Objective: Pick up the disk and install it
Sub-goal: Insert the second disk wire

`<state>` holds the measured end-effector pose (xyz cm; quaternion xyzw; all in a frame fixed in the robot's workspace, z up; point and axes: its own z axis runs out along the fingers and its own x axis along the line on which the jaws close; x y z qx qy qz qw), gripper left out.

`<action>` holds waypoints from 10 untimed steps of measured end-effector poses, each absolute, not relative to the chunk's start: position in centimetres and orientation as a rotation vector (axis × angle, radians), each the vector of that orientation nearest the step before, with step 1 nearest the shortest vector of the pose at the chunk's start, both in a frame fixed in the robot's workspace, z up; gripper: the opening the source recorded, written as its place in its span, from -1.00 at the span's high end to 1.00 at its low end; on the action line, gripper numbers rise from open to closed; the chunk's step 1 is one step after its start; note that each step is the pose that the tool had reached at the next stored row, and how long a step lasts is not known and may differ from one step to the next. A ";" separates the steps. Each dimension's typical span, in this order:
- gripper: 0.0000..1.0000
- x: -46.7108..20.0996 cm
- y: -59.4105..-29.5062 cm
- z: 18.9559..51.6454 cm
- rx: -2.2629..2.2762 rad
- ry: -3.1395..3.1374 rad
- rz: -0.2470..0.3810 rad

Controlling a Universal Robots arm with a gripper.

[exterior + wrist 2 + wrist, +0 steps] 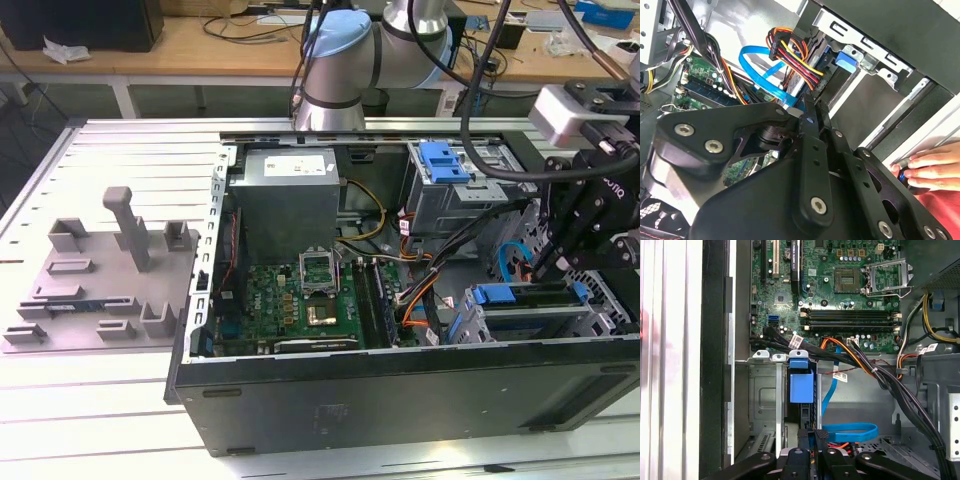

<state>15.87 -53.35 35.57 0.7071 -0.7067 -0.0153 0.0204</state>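
disk: seated on edge in the drive cage (600, 300) at the exterior view's right end of the case (400, 400); its blue bracket tab (801, 385) stands above the slot.
gripper: the gripper (545, 262) hangs right over the disk (497, 295); it is nearly shut; you can't tell whether it has hold of anything.
approach: keep it square to the slot and push straight along the cage rails.
cables: mind the blue ribbon cable (847, 432) and the wire bundle (790, 50) close by.
hazard: a person's hand (930, 167) is at the table's edge, so go slow.
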 end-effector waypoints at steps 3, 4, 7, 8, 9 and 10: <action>0.68 15.7 -53.4 35.5 2.193 -2.192 -0.047; 0.68 15.7 -53.4 35.5 2.193 -2.192 -0.047; 0.68 15.7 -53.3 35.4 2.193 -2.192 -0.047; 0.68 15.7 -53.3 35.4 2.193 -2.192 -0.047; 0.68 15.7 -53.3 35.4 2.193 -2.192 -0.047; 0.68 15.7 -53.2 35.3 2.193 -2.192 -0.047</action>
